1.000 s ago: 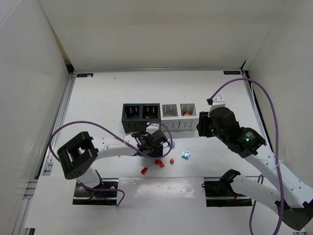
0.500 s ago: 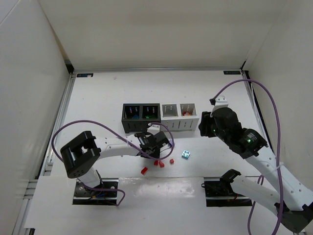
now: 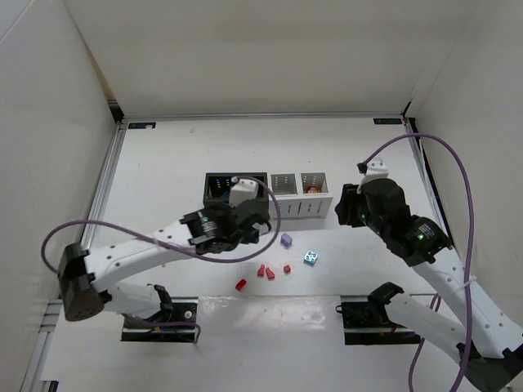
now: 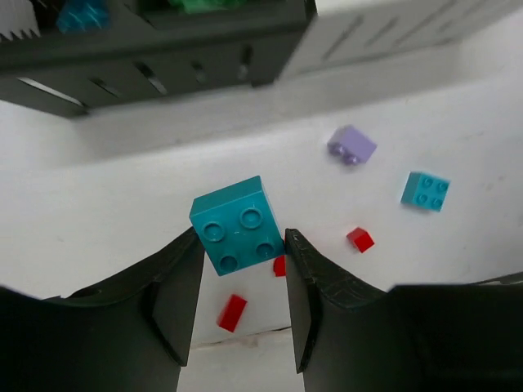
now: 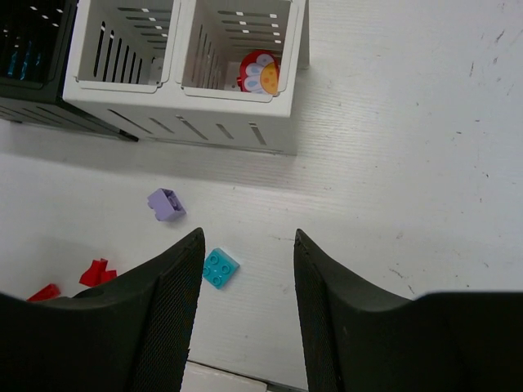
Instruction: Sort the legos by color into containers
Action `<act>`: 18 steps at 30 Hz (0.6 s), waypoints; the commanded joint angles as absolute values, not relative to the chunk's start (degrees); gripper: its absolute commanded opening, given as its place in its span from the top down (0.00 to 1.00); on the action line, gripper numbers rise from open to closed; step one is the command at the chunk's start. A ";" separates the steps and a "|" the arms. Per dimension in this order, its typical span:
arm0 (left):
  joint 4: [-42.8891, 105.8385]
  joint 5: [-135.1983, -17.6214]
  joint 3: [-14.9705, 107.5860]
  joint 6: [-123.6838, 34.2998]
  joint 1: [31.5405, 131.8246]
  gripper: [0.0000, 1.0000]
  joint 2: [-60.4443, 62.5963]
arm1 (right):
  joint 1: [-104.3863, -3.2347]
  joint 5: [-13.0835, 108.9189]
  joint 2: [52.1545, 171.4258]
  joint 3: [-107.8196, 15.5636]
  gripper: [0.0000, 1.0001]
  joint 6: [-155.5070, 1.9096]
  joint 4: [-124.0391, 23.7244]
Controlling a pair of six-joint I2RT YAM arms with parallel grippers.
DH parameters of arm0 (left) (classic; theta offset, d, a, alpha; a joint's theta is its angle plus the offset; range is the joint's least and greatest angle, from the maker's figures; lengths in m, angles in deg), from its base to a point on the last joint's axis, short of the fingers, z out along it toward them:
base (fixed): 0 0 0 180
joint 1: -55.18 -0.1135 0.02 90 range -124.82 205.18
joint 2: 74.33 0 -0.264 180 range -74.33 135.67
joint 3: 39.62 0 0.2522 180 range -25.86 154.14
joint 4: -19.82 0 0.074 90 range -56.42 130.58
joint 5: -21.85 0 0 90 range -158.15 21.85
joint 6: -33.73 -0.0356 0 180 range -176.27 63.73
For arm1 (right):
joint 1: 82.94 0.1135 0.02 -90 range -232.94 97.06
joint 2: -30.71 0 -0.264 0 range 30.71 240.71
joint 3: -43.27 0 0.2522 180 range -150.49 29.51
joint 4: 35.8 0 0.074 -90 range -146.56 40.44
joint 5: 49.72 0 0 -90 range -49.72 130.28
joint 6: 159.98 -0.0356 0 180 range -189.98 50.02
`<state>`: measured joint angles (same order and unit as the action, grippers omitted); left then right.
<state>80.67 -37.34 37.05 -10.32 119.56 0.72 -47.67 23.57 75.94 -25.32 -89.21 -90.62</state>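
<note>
A teal brick [image 4: 237, 224] is clamped, a bit skewed, in the left pincer [image 4: 241, 238] and held above the table [image 4: 98, 188], just short of the black bins [image 4: 122, 57]. With a grip that crooked it could get twisted loose, or be dropped in with the green bricks [image 4: 212, 5] rather than the blue bricks [image 4: 82, 15] next door. A red flower piece [image 5: 260, 72] is seen in the end white bin [image 5: 270, 131]. The right pincer [image 5: 247, 238] is held apart, with nothing in it.

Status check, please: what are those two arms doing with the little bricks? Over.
Left pincer shut on a teal brick near the black bins. Right pincer open, empty. Lilac brick, second teal brick, red bricks loose below; nothing blocking.
</note>
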 commanded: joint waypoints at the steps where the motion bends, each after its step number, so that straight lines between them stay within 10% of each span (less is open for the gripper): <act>1: 85.18 -32.02 40.23 -16.36 114.62 0.47 -5.85 | -49.53 26.29 75.01 -24.11 0.49 -88.62 -87.18; 18: 73.48 -51.53 45.59 -32.19 86.12 0.47 2.13 | -50.68 25.07 80.37 -24.90 0.49 -90.11 -85.07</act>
